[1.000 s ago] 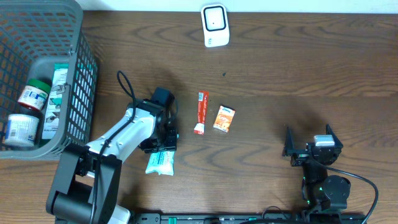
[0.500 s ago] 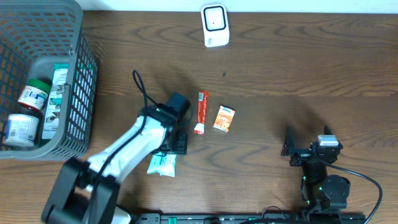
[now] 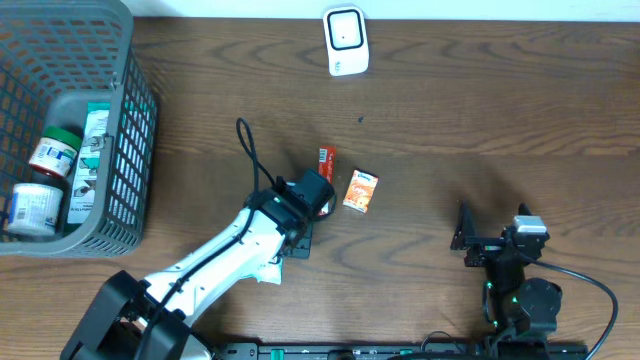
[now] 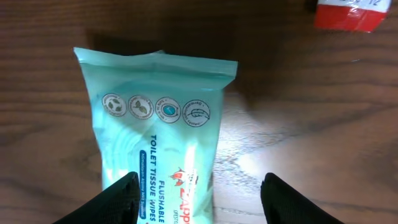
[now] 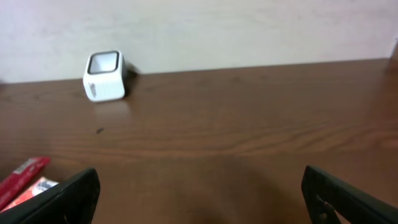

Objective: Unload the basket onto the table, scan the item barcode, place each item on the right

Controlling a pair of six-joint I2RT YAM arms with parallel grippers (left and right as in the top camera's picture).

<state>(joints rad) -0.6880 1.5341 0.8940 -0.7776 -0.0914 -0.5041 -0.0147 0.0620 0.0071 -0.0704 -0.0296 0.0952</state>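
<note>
My left gripper [image 4: 200, 190], spread and empty, hangs over the wipes pack [image 4: 155, 124], whose long axis runs straight ahead of it.

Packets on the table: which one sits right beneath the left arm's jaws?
The teal toilet tissue wipes pack; the red sachet and orange packet lie farther off.

Wipes pack [image 4: 155, 124]: teal, flat on the dark wooden worktop [image 4: 298, 112], printed "Flushable Toilet Tissue Wipes".
Left end effector [image 4: 205, 202]: jaws spread, the pack's lower end between them.
Red packet [image 4: 348, 15]: corner only, apart from the pack.
</note>
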